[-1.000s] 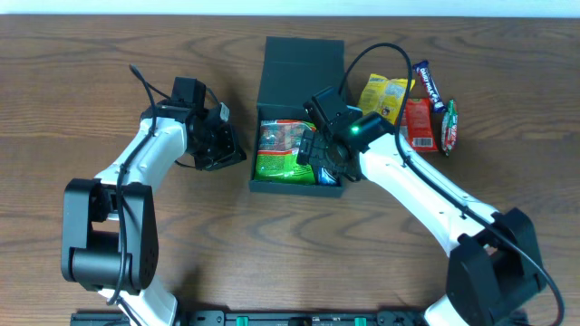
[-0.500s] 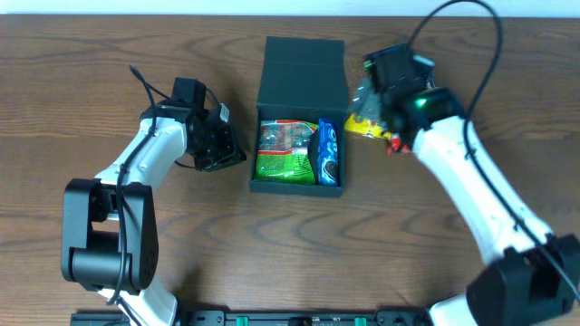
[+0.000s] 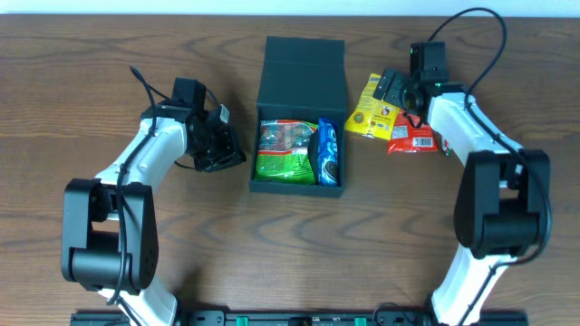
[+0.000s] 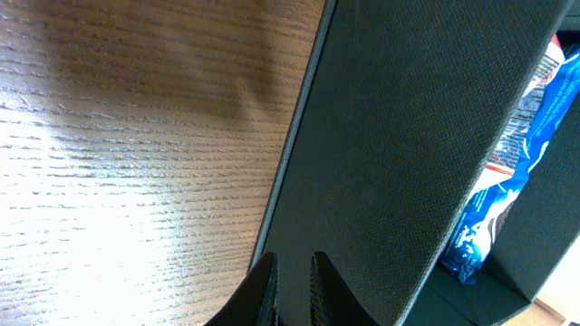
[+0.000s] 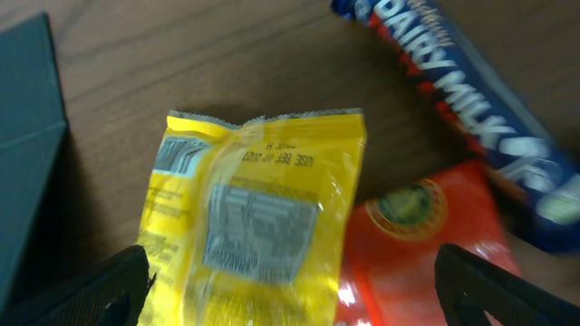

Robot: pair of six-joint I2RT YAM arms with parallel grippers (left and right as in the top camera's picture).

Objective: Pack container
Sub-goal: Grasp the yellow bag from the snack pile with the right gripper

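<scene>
Right gripper (image 5: 304,281) hangs open over the yellow packet (image 5: 263,217), just right of the box (image 3: 302,68), which sits open mid-table, partly filled. The next pick looks in hand: lower, then close on it. Left gripper (image 4: 290,276) sits by the box's left wall; I cannot tell its grip.

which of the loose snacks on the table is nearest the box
The yellow packet, just right of the box; the red packet and blue chocolate bar lie farther right.

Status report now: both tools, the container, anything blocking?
Left tool shut, empty, beside container. Right tool open above yellow packet. Container open, green packet and blue packet inside. Nothing blocking.
</scene>
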